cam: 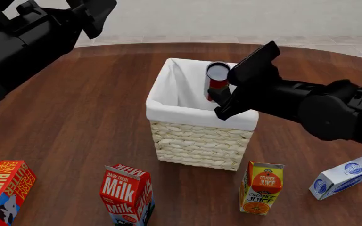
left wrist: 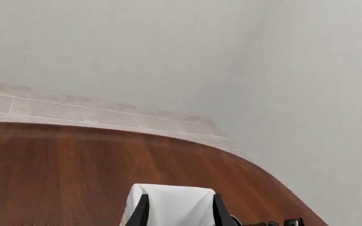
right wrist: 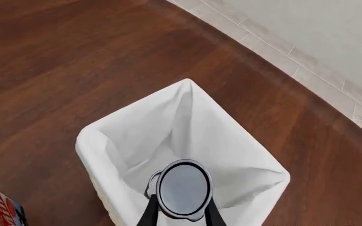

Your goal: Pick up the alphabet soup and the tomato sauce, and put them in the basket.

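My right gripper [cam: 224, 100] is shut on the tomato sauce [cam: 218, 79], a red-labelled can with a dark-rimmed top. It holds the can upright over the open mouth of the basket [cam: 197, 141], near the far right corner. The right wrist view looks straight down on the tomato sauce [right wrist: 183, 189] between the fingers of the right gripper [right wrist: 179, 215], with the basket's white liner [right wrist: 231, 155] below. A grey rim [right wrist: 151, 182] peeks out beside the can; I cannot tell what it is. The alphabet soup is hidden. My left gripper [cam: 96, 14] hangs open at the far left, high above the table, holding nothing.
Along the front of the table stand a butter box [cam: 2, 190], a milk carton [cam: 127, 193] and an orange juice carton [cam: 261, 187]. A blue-and-white box [cam: 344, 176] lies at the right. The left wrist view shows a basket corner [left wrist: 168, 202] and the table edge.
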